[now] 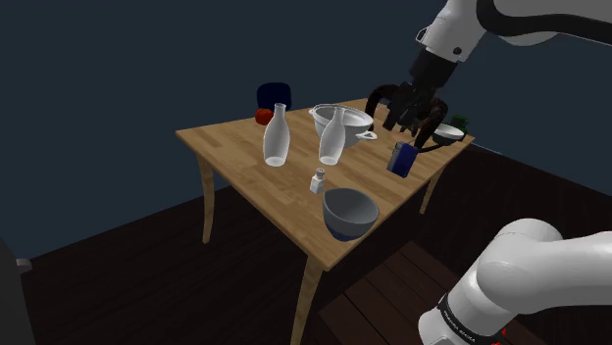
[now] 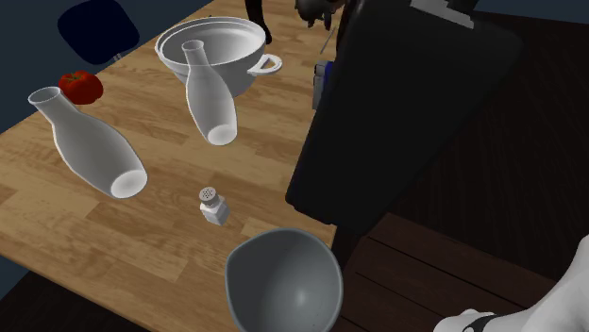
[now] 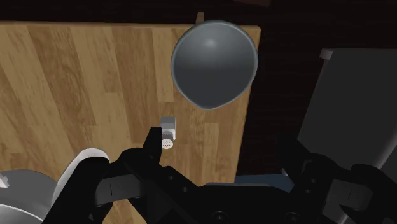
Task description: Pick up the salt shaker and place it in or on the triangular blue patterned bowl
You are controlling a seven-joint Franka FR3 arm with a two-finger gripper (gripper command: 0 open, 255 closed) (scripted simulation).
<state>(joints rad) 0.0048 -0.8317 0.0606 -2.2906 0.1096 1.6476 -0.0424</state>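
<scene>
The salt shaker (image 1: 318, 181) (image 2: 214, 206) is small and white with a perforated cap, and it stands upright on the wooden table (image 1: 245, 147). The rounded-triangular bowl (image 1: 349, 213) (image 2: 283, 281), grey inside and dark blue outside, sits at the table's near corner, a short way from the shaker. My gripper (image 1: 404, 123) hangs open above the far right of the table, well away from both and holding nothing. In the wrist view the shaker (image 3: 168, 130) lies just beyond one fingertip (image 3: 152, 139), with the bowl (image 3: 214, 63) farther out.
Two white bottle-shaped vases (image 1: 278, 135) (image 1: 333, 137) and a white two-handled pot (image 1: 343, 120) stand behind the shaker. A blue box (image 1: 400, 158) sits under the gripper. A red tomato (image 1: 263, 117) and a small white dish (image 1: 451, 130) lie at the far edges. A dark box (image 2: 396, 123) stands beside the table.
</scene>
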